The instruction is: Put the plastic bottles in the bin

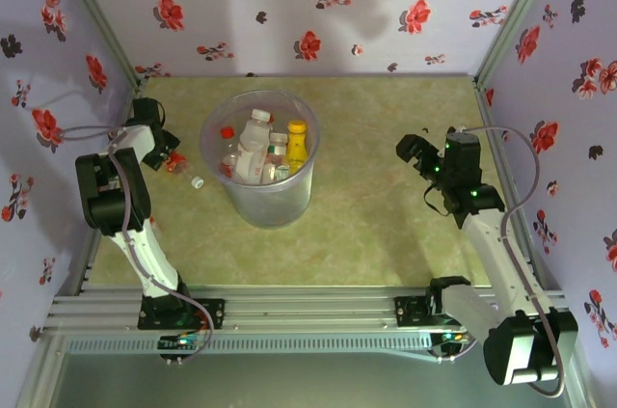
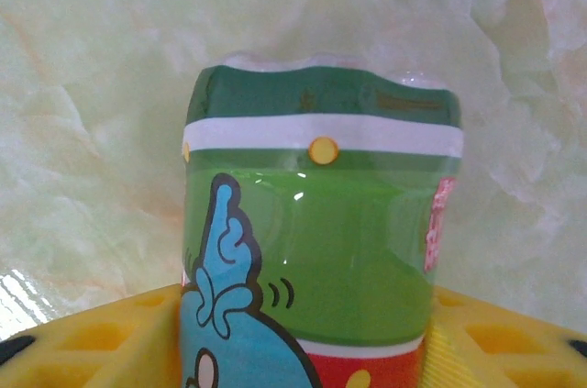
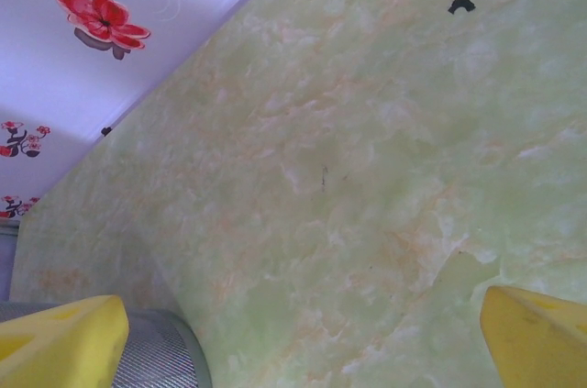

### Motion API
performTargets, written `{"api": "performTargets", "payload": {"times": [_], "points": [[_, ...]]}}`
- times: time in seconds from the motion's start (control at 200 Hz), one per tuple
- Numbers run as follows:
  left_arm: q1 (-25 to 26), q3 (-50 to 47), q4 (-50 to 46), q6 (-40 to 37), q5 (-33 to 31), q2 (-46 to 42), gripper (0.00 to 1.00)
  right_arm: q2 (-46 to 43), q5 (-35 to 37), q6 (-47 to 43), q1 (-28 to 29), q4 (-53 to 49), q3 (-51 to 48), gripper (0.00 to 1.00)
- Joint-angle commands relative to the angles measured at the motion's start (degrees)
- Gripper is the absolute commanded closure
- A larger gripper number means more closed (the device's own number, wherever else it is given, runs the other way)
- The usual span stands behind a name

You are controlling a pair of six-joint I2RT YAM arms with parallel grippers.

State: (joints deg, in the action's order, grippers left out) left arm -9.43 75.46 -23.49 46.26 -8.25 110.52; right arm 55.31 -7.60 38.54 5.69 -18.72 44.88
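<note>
**Entry: bottle sorting, counter with two arms**

- Bin (image 1: 265, 201): stands upright near the middle of the counter (image 1: 376, 225), a little to the left. It already holds several plastic bottles standing packed together: a yellow bottle (image 1: 296, 146) on the right side, a white-capped clear bottle (image 1: 254, 138) in the middle and a red cap (image 1: 228, 132) towards the left. From where I stand the exact number inside cannot be made out.
- Green-labelled bottle (image 2: 321, 250): lies on its side on the counter just left of the bin and outside it, white cap pointing to the right and towards the arm bases. It is one of two loose bottles I can find.
- Left end effector (image 1: 170, 154): down at the counter over that bottle. The wrist view has the bottle between the yellow fingers (image 2: 92, 342), which lie against both of its sides, partly closed and gripping the body. The bottle rests on the counter, not yet lifted.
- Right end effector (image 1: 413, 152): held over bare counter to the right of the bin, well apart from it, jaws spread wide and holding nothing.

**Progress, as judged:** nearly finished. Most of the bottles are in the bin, and one is gripped but not yet raised. What is left is to lift it, carry it right over the rim and release it, then do the same with the other loose bottle.
</note>
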Motion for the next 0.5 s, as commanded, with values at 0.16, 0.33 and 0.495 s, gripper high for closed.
{"api": "performTargets", "payload": {"times": [0.16, 0.33, 0.495], "points": [[1.11, -0.67, 0.38, -0.30, -1.59, -5.78, 0.43, 0.25, -0.69, -1.39, -0.77, 0.18, 0.29, 0.01], [2.80, 1.42, -1.50, -2.07, -2.84, -13.15, 0.54, 0.36, -1.06, -0.96, -0.90, 0.46, 0.20, 0.01], [4.98, 4.94, -4.71, -4.86, -4.42, -20.93, 0.60, 0.24, -1.27, -0.62, -0.86, 0.44, 0.20, 0.01]]}}
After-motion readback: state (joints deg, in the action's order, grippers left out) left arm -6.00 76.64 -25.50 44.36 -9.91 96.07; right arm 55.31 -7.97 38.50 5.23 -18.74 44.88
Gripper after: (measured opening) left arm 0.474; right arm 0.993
